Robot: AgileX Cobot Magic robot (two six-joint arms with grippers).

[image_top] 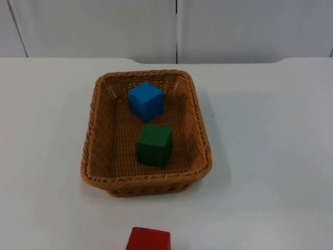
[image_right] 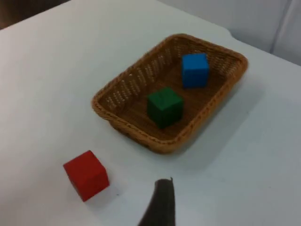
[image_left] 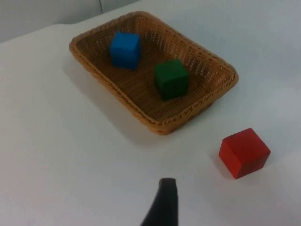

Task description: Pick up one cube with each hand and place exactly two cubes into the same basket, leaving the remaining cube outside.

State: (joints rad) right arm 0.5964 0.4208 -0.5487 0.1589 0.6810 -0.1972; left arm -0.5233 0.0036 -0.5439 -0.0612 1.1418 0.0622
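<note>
blue [image_top: 145,100] + green [image_top: 154,145] sitting in basket [image_top: 93,156], green at blue's 6 o'clock | red [image_top: 148,240] lying outside at basket's 6, looks done | left claw [image_left: 162,207], right claw [image_right: 160,205] hanging back, can't tell grip on either

White table [image_top: 270,156], grey partition wall [image_top: 93,26]

— Anything cut off?
— The red cube [image_top: 148,239] runs off the near edge of the top view; its front part is out of the picture.
— And the grippers?
— Each wrist view gives one dark fingertip [image_left: 162,203], its lower end cut off; open or closed, I cannot tell.
</note>
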